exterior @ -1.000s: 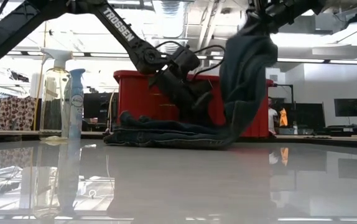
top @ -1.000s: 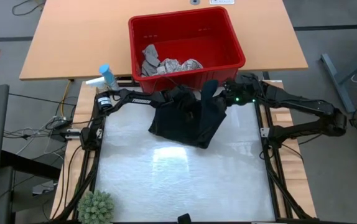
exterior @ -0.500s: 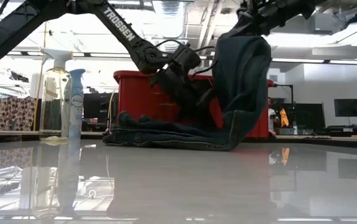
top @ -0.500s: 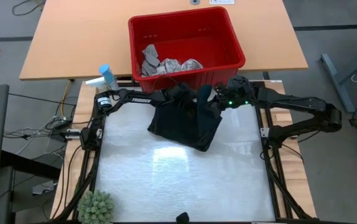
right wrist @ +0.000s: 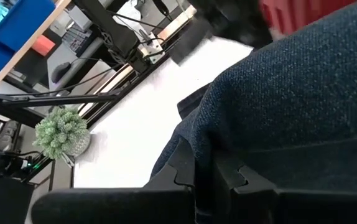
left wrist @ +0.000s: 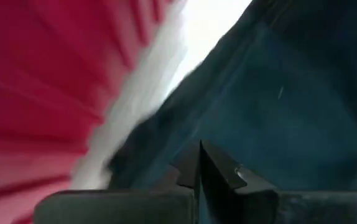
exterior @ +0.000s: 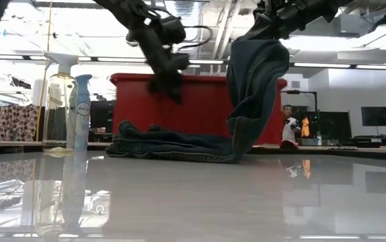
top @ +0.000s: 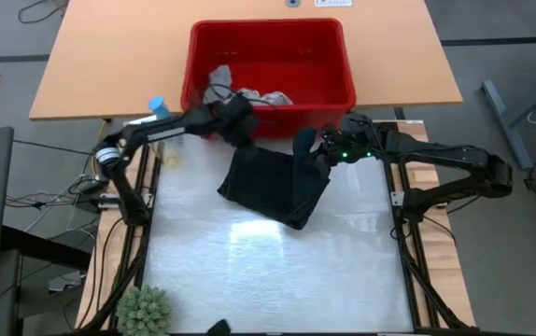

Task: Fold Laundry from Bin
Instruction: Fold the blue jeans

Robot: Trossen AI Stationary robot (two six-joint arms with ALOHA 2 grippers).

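Trousers half-lifted, folding step under way

Pincer work first: the right pincer (top: 317,155) is clamped on one end of the dark trousers (top: 273,185), and the right wrist view shows its fingers (right wrist: 185,171) pressed together with denim bunched between them. In the low view that end hangs raised in a tall drape (exterior: 252,87) while the rest of the garment lies in a low heap on the tabletop (top: 268,271), just in front of the red bin (top: 266,56). The left pincer (top: 242,129) sits at the trousers' far corner beside the bin wall; its wrist view shows the fingers (left wrist: 219,171) closed against each other with nothing visibly between them, hovering over dark cloth (left wrist: 278,112).

Inside the bin a grey cloth (top: 218,79) and a leaf-printed white cloth (top: 266,95) still wait. A pale-blue spray bottle (top: 160,108) stands near the left arm, and a small green plant (top: 144,310) sits at the tabletop's near corner.

By my reading, the trousers are out of the bin and being folded. The next move likely calls for the left pincer to open and take a corresponding corner so both arms can fold the fabric over.
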